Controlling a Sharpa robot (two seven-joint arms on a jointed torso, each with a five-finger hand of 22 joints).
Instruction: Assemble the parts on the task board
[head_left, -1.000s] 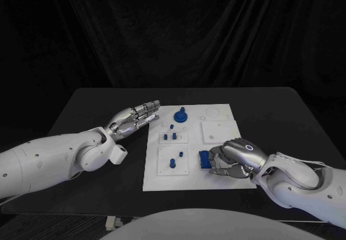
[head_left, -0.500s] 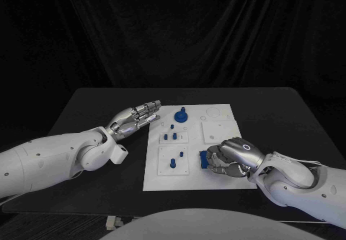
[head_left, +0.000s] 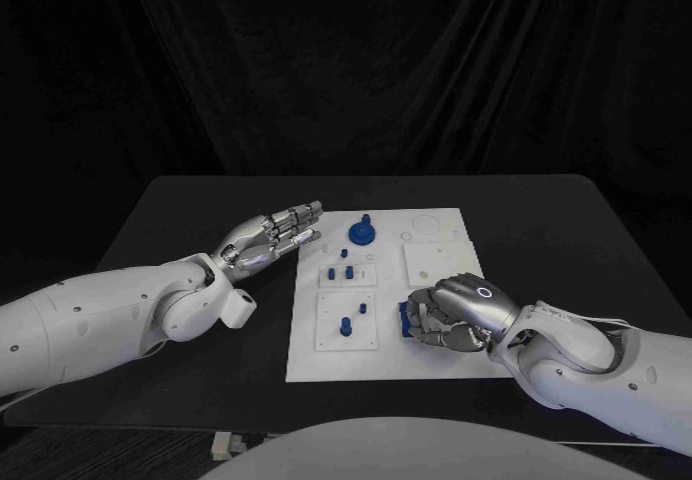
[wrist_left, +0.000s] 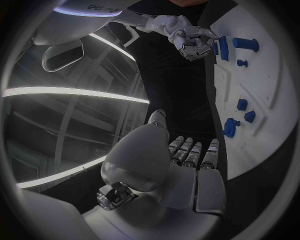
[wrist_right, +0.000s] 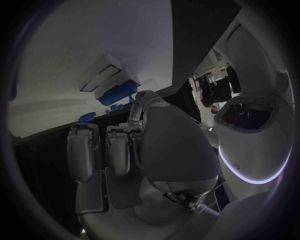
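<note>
Board (head_left: 440, 360) work: your right hand (head_left: 450, 312) has crept left onto the lower-centre blue block (head_left: 405, 318), fingers curled round it; grip unclear. Left hand (head_left: 267, 240) hovers spread.

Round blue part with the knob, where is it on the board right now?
In the head view the round blue part stands at the task board's far left corner, just right of the left hand's fingertips, untouched.

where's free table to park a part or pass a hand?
Bare table right of the task board, and behind its far edge. Near-left corner is bare too. Crowded: board's near-right, where the right hand sits at a blue part; left hand hovers by the left edge.
</note>
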